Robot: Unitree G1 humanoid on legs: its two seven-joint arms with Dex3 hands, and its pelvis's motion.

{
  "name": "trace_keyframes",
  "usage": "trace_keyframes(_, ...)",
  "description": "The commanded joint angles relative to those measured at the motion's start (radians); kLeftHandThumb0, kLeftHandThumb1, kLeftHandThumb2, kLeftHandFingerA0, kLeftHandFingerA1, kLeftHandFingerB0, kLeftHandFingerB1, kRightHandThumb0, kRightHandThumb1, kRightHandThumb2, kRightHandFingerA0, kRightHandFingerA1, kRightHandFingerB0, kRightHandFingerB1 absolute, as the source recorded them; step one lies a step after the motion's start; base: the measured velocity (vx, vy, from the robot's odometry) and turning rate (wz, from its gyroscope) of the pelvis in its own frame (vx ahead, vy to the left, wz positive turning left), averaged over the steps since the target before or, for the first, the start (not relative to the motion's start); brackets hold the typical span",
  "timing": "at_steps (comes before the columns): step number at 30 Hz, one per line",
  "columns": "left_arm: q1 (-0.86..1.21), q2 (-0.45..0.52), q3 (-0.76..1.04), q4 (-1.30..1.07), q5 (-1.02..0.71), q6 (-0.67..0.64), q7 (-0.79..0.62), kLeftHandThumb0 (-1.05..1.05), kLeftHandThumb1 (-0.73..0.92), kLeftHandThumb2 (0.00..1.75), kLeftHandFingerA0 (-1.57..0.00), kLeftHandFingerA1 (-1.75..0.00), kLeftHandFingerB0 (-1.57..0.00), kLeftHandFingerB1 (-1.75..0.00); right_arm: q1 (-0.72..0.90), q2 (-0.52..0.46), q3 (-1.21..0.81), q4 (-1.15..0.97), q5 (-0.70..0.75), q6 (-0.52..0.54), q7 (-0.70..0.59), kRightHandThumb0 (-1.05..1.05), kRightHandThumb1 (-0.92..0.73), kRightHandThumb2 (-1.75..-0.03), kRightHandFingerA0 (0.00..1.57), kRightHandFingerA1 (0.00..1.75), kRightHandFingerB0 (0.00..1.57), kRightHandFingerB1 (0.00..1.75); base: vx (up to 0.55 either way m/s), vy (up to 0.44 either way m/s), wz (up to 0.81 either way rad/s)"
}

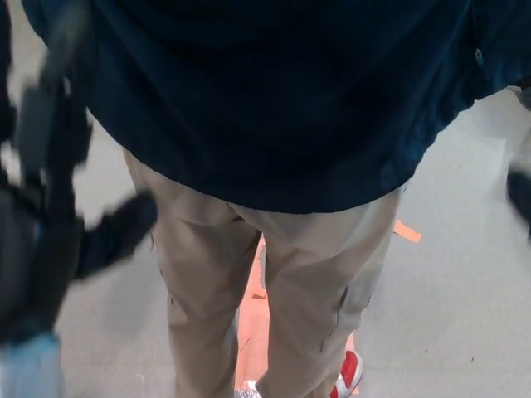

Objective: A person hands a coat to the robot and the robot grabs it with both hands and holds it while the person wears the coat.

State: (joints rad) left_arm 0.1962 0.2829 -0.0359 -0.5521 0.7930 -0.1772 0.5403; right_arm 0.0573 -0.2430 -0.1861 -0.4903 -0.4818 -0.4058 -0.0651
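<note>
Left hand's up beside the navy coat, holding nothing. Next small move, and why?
Probably lower the left hand a little further away from the dark navy fabric coat, which the person already wears. The hand is blurred but its fingers look spread and empty beside the coat. Only a dark sliver of the right hand shows at the picture's edge.
</note>
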Motion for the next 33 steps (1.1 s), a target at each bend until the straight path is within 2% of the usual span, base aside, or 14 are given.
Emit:
trace_keyframes(1,0.355,0.02,-0.061,0.197,0.2,-0.228,0.427,-0.83,0.86,1.12,0.0,-0.13,-0.09,-0.18,0.456,0.111,0.082,0.075,-0.155,-0.284,-0.22,-0.82,-0.82,-1.09,0.0,0.2,0.0,0.09,0.0,0.0,0.0)
trace_keyframes(4,0.332,0.042,-0.085,0.298,0.235,-0.202,0.464,-0.8,0.85,1.13,0.0,-0.18,-0.07,-0.19,0.475,0.101,0.106,0.141,-0.167,-0.274,-0.221,-0.77,-0.79,-1.11,0.0,0.21,0.0,0.15,0.0,0.0,0.0)
trace_keyframes(6,0.307,0.049,-0.127,0.397,0.263,-0.164,0.467,-0.79,0.85,1.14,0.0,-0.21,-0.06,-0.2,0.482,0.089,0.122,0.201,-0.193,-0.263,-0.237,-0.7,-0.92,-0.68,0.02,0.3,0.01,0.21,0.0,0.0,0.0)
trace_keyframes(8,0.266,0.048,-0.148,0.462,0.272,-0.14,0.461,-0.78,0.83,1.14,-0.01,-0.25,-0.07,-0.22,0.477,0.073,0.133,0.22,-0.192,-0.228,-0.207,-0.74,-0.73,-0.97,0.03,0.26,0.0,0.18,0.0,0.0,0.0)
trace_keyframes(9,0.247,0.049,-0.159,0.498,0.273,-0.134,0.461,-0.76,0.81,1.13,-0.02,-0.29,-0.06,-0.25,0.474,0.063,0.139,0.236,-0.187,-0.22,-0.193,-0.69,-0.9,-0.68,0.02,0.28,0.02,0.21,0.0,0.0,0.0)
trace_keyframes(10,0.222,0.051,-0.182,0.565,0.276,-0.127,0.464,-0.73,0.78,1.08,-0.06,-0.41,-0.05,-0.25,0.468,0.047,0.147,0.266,-0.19,-0.207,-0.18,-0.73,-0.72,-1.06,0.0,0.31,0.05,0.25,0.0,0.0,0.0)
trace_keyframes(12,0.192,0.047,-0.217,0.67,0.287,-0.097,0.471,-0.77,0.91,0.74,-0.11,-0.35,-0.11,-0.21,0.465,0.023,0.156,0.305,-0.215,-0.182,-0.173,-0.7,-0.82,-0.69,0.08,0.31,0.08,0.23,0.0,0.0,0.0)
trace_keyframes(13,0.175,0.044,-0.23,0.718,0.289,-0.08,0.467,-0.7,0.77,1.12,-0.04,-0.46,-0.07,-0.34,0.46,0.013,0.161,0.32,-0.22,-0.159,-0.154,-0.79,-0.71,-1.02,0.03,0.36,0.1,0.25,0.0,0.0,0.0)
trace_keyframes(16,0.125,0.048,-0.259,0.818,0.272,-0.068,0.432,-0.71,0.77,1.1,-0.08,-0.47,-0.01,-0.33,0.442,-0.018,0.174,0.344,-0.243,-0.082,-0.095,-0.79,-0.71,-1.02,0.04,0.34,0.09,0.25,0.0,0.0,0.0)
trace_keyframes(21,0.029,0.041,-0.289,0.942,0.227,-0.059,0.357,-0.71,0.92,0.67,-0.26,-0.36,-0.14,-0.27,0.369,-0.056,0.199,0.409,-0.282,0.044,-0.02,-0.71,-0.6,-0.94,0.04,0.4,0.03,0.33,0.0,0.0,0.0)
trace_keyframes(29,-0.162,0.028,-0.317,1.078,0.19,0.03,0.177,-0.73,0.76,1.01,-0.24,-0.47,-0.16,-0.41,0.16,-0.111,0.254,0.475,-0.325,0.292,0.206,-0.33,-0.53,-1.05,0.0,0.47,0.0,0.46,0.0,0.0,0.0)
trace_keyframes(30,-0.184,0.03,-0.325,1.091,0.191,0.031,0.162,-0.68,0.91,0.68,-0.37,-0.38,-0.28,-0.31,0.141,-0.119,0.259,0.478,-0.322,0.31,0.234,-0.57,-0.75,-0.63,0.19,0.3,0.18,0.28,0.0,0.0,0.0)
trace_keyframes(32,-0.227,0.033,-0.341,1.111,0.191,0.039,0.114,-0.68,0.92,0.68,-0.37,-0.38,-0.29,-0.31,0.104,-0.139,0.266,0.481,-0.315,0.345,0.294,-0.56,-0.75,-0.63,0.21,0.3,0.21,0.29,0.0,0.0,0.0)
trace_keyframes(33,-0.24,0.038,-0.358,1.119,0.195,0.036,0.081,-0.62,0.71,1.1,-0.38,-0.56,-0.17,-0.45,0.094,-0.155,0.276,0.477,-0.317,0.372,0.348,-0.3,-0.53,-1.06,0.08,0.49,0.08,0.48,0.0,0.0,0.0)
